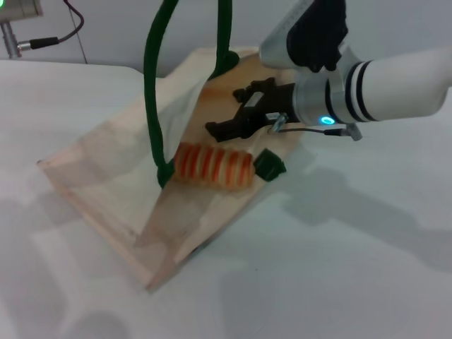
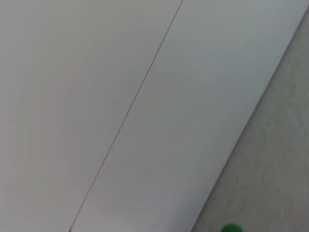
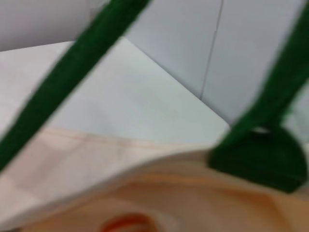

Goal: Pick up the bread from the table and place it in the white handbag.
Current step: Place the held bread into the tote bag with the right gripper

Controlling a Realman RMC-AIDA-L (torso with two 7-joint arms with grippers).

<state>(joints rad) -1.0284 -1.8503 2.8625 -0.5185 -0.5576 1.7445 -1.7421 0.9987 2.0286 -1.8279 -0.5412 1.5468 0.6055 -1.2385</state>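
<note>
White tabletop [image 1: 367, 282] fills the scene, with the white handbag [image 1: 106, 191] lying slantwise across it, its green handles [image 1: 152, 92] drawn upward out of sight. At the bag's mouth lies the bread [image 1: 214, 165], partly tucked under the lifted fabric edge, its long axis running left to right with the right end a little nearer. Just far and right of it hovers the right gripper [image 1: 224, 127], fingers apart and holding nothing, clear of the loaf. So the loaf lies on the near-left side of the fingertips, across their line of reach. No left gripper appears; its wrist camera shows only pale panels.
</note>
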